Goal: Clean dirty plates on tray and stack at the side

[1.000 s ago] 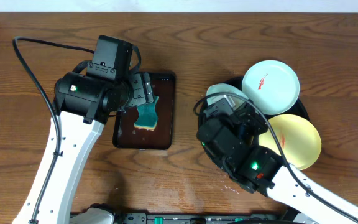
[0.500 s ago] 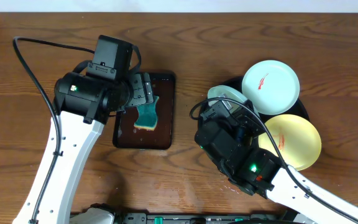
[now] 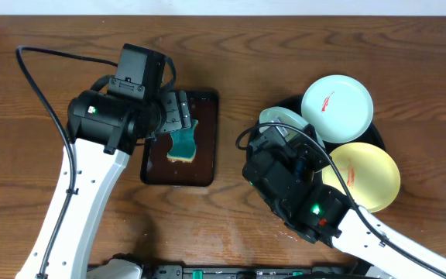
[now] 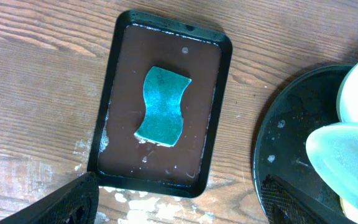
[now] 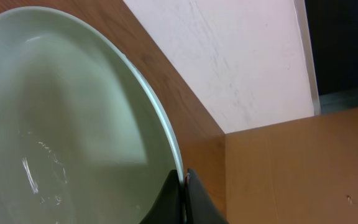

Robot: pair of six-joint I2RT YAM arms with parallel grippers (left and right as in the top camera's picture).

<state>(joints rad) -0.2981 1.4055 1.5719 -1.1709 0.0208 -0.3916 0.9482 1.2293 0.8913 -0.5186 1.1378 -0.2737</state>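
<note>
My right gripper (image 5: 184, 186) is shut on the rim of a pale mint plate (image 5: 61, 124) and holds it tilted up over the left edge of the round black tray (image 3: 378, 136). This plate shows in the overhead view (image 3: 279, 118) and in the left wrist view (image 4: 347, 155). A mint-white plate with a red smear (image 3: 337, 107) and a pale yellow plate with a red smear (image 3: 362, 177) rest on the black tray. My left gripper (image 3: 178, 116) is open and hovers above a teal sponge (image 4: 161, 106).
The sponge lies in a wet, rectangular dark brown tray (image 4: 114, 124) left of the black tray (image 4: 291, 149). White water spots mark the wooden table (image 4: 166, 202) beside the brown tray. A black cable (image 3: 37, 85) loops over the table's left side.
My right gripper has stayed almost still with the mint plate in it. The left arm and the sponge have not moved.
</note>
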